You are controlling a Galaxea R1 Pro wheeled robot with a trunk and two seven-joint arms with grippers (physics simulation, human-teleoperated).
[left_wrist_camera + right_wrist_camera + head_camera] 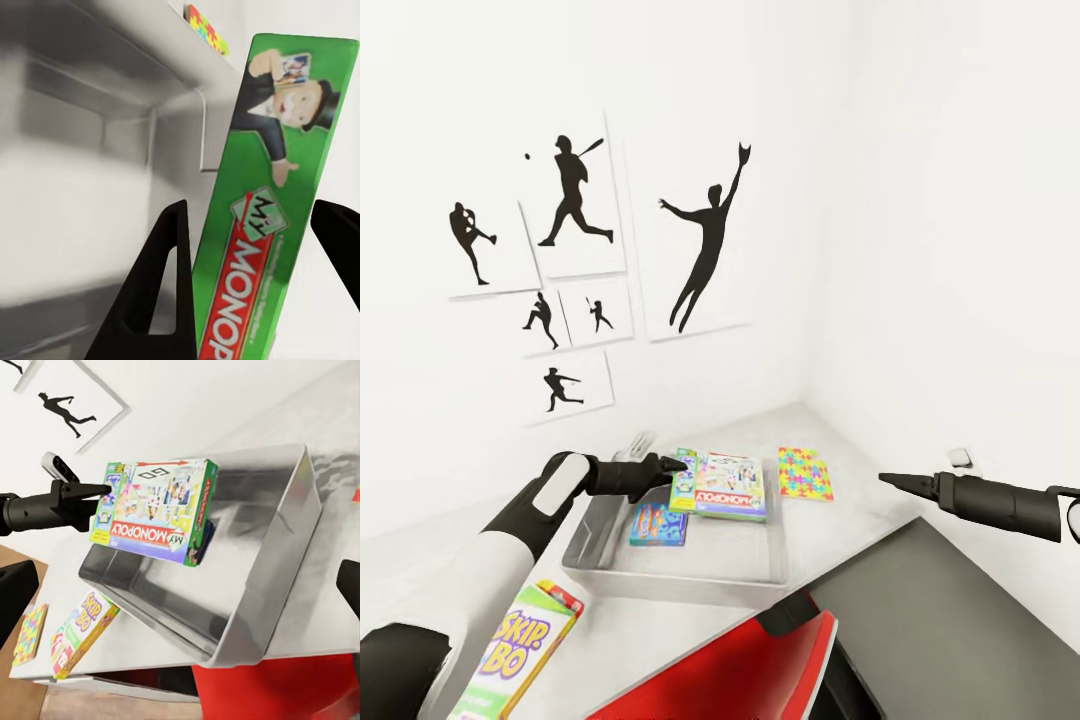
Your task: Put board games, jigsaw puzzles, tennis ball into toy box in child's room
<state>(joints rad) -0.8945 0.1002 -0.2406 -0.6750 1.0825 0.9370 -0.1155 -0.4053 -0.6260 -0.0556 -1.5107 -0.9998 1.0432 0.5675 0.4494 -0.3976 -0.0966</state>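
Just now the left hand (pixel 678 462) pinches the Monopoly box (pixel 722 486) — above the toy box (pixel 775 578); right hand (pixel 884 479) unclear.

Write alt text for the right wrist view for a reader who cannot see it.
The left tool holds a My Monopoly box above a shallow grey toy box on a pale table. A Skip-Bo box lies on the table beside the toy box, and a silhouette picture hangs on the white wall.
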